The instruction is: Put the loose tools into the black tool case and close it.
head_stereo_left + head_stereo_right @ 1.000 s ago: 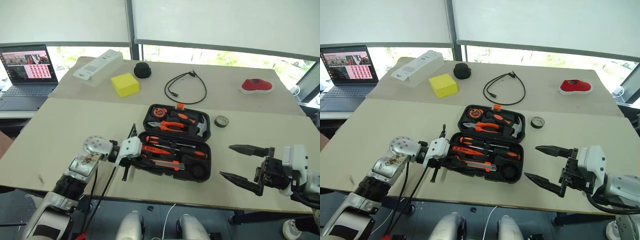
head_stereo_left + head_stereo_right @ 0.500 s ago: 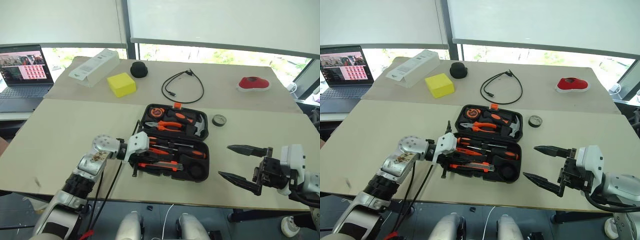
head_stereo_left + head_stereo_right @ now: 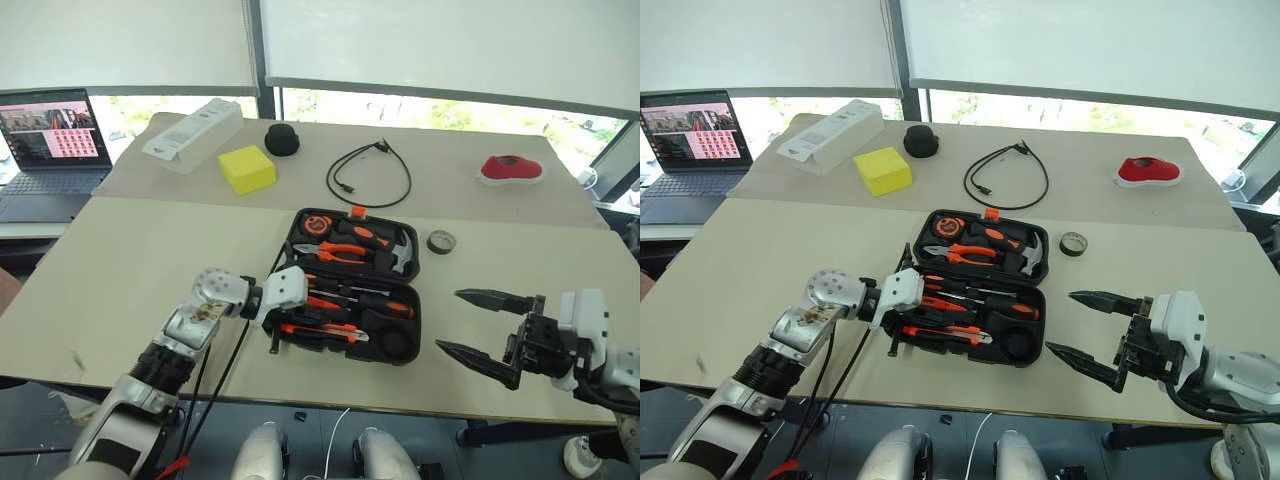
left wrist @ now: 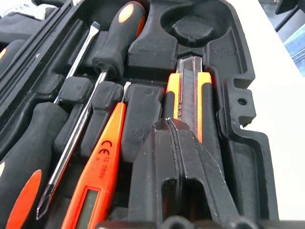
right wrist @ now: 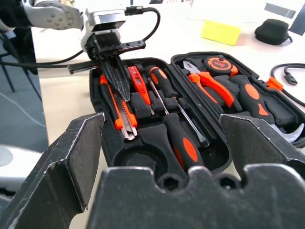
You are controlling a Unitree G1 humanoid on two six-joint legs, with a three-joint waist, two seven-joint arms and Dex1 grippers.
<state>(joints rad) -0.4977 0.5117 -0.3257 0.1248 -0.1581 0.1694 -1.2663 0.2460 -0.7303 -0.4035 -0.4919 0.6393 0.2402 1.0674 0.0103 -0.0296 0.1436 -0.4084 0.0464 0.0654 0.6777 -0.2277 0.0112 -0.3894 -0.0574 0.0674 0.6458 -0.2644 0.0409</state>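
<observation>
Sliding rightward over the open black moulded plastic tool case (image 3: 352,285), the closed left pincer (image 4: 178,157) risks dislodging the orange-black utility knife (image 4: 189,102) (right pincer (image 3: 480,328) gapes empty).

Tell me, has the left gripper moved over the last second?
Yes. The left gripper has slid rightward, from the left edge of the tool case to over the tools in its near half. It is shut and empty.
</observation>
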